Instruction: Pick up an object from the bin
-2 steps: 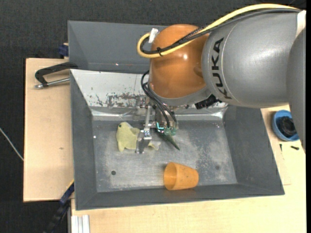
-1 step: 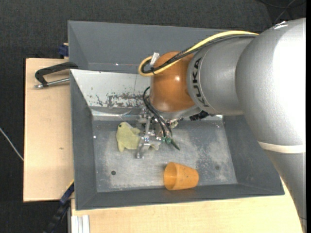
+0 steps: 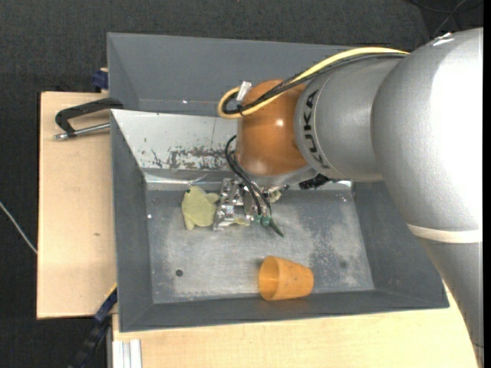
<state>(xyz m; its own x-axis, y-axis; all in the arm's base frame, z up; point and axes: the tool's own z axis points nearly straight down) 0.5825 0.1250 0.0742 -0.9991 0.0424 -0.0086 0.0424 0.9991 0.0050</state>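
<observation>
Plainly, the tool (image 3: 232, 208) stands low over the floor of the bin (image 3: 129, 236), up and to the left of the orange cup (image 3: 285, 277), which lies on its side near the front wall and well apart from the tool. Further left of the cup, and as far up from it as the tool, lies a pale yellow-green crumpled thing (image 3: 197, 208), just beside the tool's metal end and perhaps touching it. A small dark green sliver (image 3: 270, 224) lies above the cup and a little to its left, nearer the cup than the crumpled thing is. Whether the tool is open or closed I cannot tell (the wrist's orange cover (image 3: 265, 133) and its cables hang right over it), nor whether it grips anything. The crumpled thing, being closest, looks to me the likeliest pick. To do that well, the tool should sit over the middle of the lump, not its near edge, since a soft, folded thing will probably slide or flatten if it is nipped at the rim. It should go down until it is just clear of the floor, close gently, then lift straight up without dragging sideways toward the cup, whose round side would likely roll.
</observation>
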